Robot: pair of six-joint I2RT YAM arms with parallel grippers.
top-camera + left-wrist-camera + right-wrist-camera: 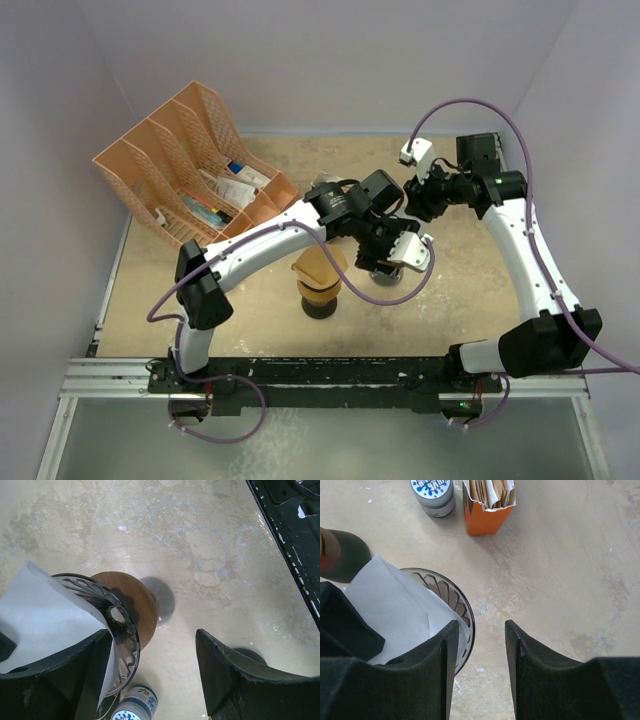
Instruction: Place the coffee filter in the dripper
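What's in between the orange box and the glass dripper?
Nothing. In the right wrist view, only bare table lies between the box and the dripper.

Items counted: one glass dripper (pixel 447 594), one white paper filter (pixel 395 605), one orange filter box (pixel 487 520), one small tin (pixel 434 502), one peach desk organiser (pixel 150 150).

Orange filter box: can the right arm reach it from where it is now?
Probably yes. In the right wrist view the orange box stands ahead of the open right tool, with bare table between them; the dripper sits off to one side.
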